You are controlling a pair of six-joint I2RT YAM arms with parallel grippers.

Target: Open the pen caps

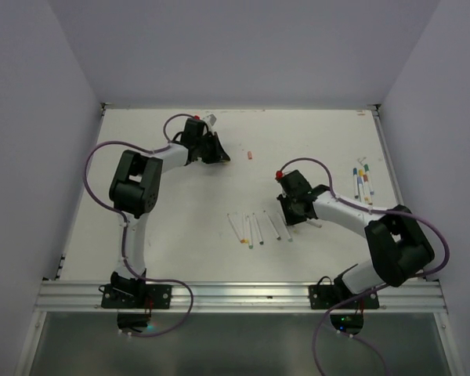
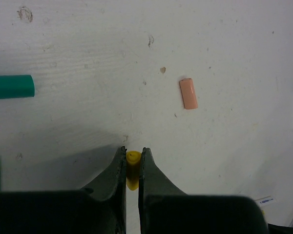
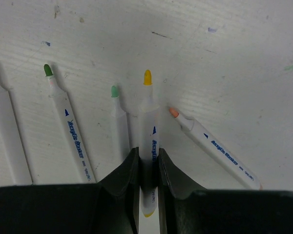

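Observation:
My left gripper (image 1: 218, 157) at the far left-centre of the table is shut on a small yellow pen cap (image 2: 133, 168), pinched between the fingertips (image 2: 132, 152) above the white surface. My right gripper (image 1: 296, 215) is shut on an uncapped white pen with a yellow tip (image 3: 149, 126); the fingers (image 3: 148, 153) hold its barrel among a row of uncapped pens (image 1: 251, 229). A peach-orange cap (image 2: 188, 93) lies loose ahead of the left gripper and also shows in the top view (image 1: 251, 154). A green cap (image 2: 12, 87) lies to the left.
Beside the held pen lie uncapped pens with a dark green tip (image 3: 68, 129), a light green tip (image 3: 119, 126) and an orange tip (image 3: 215, 146). Several capped pens (image 1: 363, 182) lie near the table's right edge. Walls enclose the table on three sides.

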